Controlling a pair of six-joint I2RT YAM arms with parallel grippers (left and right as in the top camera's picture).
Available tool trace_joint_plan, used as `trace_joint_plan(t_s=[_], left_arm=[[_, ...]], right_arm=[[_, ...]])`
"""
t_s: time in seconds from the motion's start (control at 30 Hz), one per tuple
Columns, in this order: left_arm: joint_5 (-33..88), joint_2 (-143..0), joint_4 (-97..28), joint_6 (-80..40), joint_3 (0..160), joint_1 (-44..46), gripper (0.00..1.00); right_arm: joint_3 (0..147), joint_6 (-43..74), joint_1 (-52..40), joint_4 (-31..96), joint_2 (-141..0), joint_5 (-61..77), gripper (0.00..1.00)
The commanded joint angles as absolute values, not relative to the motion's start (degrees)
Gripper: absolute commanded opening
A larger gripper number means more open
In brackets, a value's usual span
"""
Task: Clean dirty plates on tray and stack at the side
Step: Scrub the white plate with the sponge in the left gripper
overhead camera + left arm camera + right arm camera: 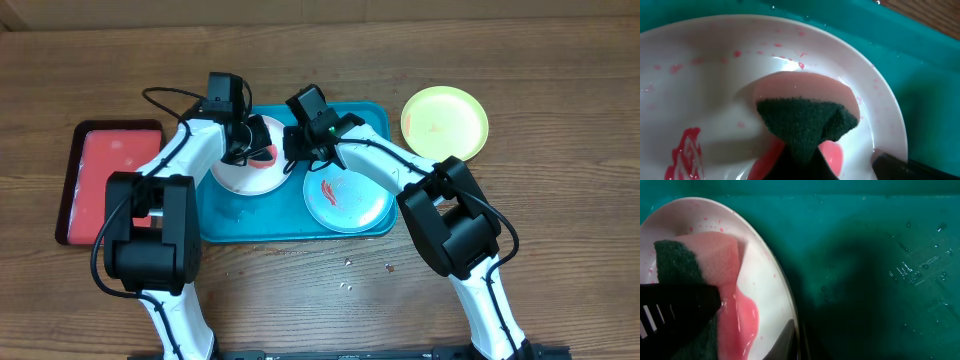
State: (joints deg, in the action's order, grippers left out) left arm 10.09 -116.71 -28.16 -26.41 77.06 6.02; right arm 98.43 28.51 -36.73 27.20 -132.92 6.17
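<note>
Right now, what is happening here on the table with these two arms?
The left gripper holds a pink and green sponge pressed on the white plate, which lies in the teal tray with red smears and pinkish liquid on it. The right gripper seems to pinch that plate's rim to steady it. The light blue plate, red-smeared, lies beside it in the tray; the yellow-green plate sits on the table outside the tray.

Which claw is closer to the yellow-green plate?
Right. The right gripper is over the tray, left of the yellow-green plate; the left gripper, holding a sponge, is farther left over the white plate.
</note>
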Motion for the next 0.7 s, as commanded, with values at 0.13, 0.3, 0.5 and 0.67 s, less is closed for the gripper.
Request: trace_joint_plan(t_s=[0.13, 0.3, 0.5, 0.67], left_arm=[[-0.5, -118.6, -32.9, -25.3, 77.1, 2.6, 0.04], [-3.9, -118.4, -41.8, -22.6, 80.3, -2.7, 0.04], [9.6, -118.4, -46.0, -21.0, 87.1, -4.1, 0.04], [17.5, -120.3, -42.8, -23.3, 86.4, 1.3, 0.04]], right_arm=[[97.5, 28.5, -36.7, 29.5, -134.6, 5.0, 0.04], [97.5, 28.5, -36.6, 30.3, -134.6, 2.6, 0.04], [97.5, 28.5, -36.6, 30.1, -134.6, 2.6, 0.04], [97.5, 28.5, -36.6, 29.6, -134.6, 2.6, 0.04]])
